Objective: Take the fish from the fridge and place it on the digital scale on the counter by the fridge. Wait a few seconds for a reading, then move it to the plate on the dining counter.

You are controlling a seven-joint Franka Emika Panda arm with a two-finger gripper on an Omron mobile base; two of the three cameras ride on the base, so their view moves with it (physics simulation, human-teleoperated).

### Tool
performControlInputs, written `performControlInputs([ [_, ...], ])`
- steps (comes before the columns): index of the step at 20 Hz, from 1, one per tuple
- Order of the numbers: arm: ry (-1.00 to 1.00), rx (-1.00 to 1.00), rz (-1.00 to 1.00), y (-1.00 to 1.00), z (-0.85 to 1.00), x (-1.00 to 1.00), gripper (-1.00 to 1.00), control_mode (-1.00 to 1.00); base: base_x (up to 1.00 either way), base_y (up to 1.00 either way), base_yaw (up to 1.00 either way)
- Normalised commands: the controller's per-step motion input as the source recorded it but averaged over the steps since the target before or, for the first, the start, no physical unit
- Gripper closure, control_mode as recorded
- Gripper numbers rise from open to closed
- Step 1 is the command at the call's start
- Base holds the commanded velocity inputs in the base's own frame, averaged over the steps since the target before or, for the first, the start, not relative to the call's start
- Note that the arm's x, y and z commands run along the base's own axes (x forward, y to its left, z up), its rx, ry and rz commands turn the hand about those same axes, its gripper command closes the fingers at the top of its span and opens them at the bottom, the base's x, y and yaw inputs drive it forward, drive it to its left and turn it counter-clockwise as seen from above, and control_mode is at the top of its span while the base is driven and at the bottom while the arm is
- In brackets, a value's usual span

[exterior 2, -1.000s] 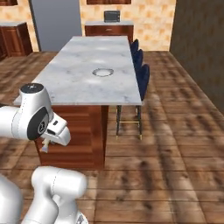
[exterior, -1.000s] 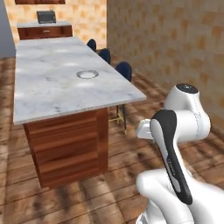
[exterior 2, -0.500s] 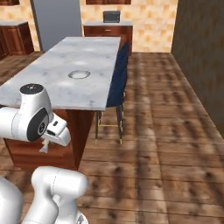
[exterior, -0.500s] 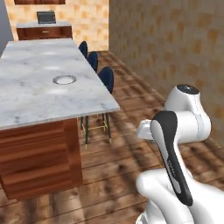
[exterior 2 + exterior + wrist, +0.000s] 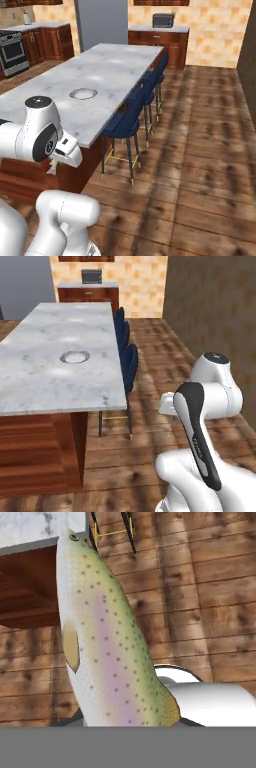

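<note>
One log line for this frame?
phase: carrying | fish: held in fingers, over floor | plate: bare, on dining counter

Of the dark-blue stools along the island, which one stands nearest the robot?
The stool at the near end of the row beside the dining counter; its curved back and gold footrest show in full, while the other stools line up behind it toward the far wall.

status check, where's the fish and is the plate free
Gripper shut on the fish, carried low beside the dining counter. Plate empty on the marble, nothing near it. Blue stools line the counter's side.
</note>
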Motion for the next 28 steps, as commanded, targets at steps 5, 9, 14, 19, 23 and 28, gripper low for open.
performControlInputs([
  [5, 0.00, 0.00, 0.00, 0.00, 0.00, 0.00, 1.00, 1.00, 0.94, -0.80, 0.56],
  [9, 0.00, 0.00, 0.00, 0.00, 0.00, 0.00, 1.00, 1.00, 0.67, -0.94, 0.50],
  [14, 0.00, 0.00, 0.00, 0.00, 0.00, 0.00, 1.00, 1.00, 0.46, -0.75, 0.48],
  [19, 0.00, 0.00, 0.00, 0.00, 0.00, 0.00, 1.00, 1.00, 0.57, -0.52, 0.53],
  [23, 0.00, 0.00, 0.00, 0.00, 0.00, 0.00, 1.00, 1.00, 0.66, -0.67, 0.49],
  [28, 0.00, 0.00, 0.00, 0.00, 0.00, 0.00, 1.00, 1.00, 0.16, -0.80, 0.30],
])
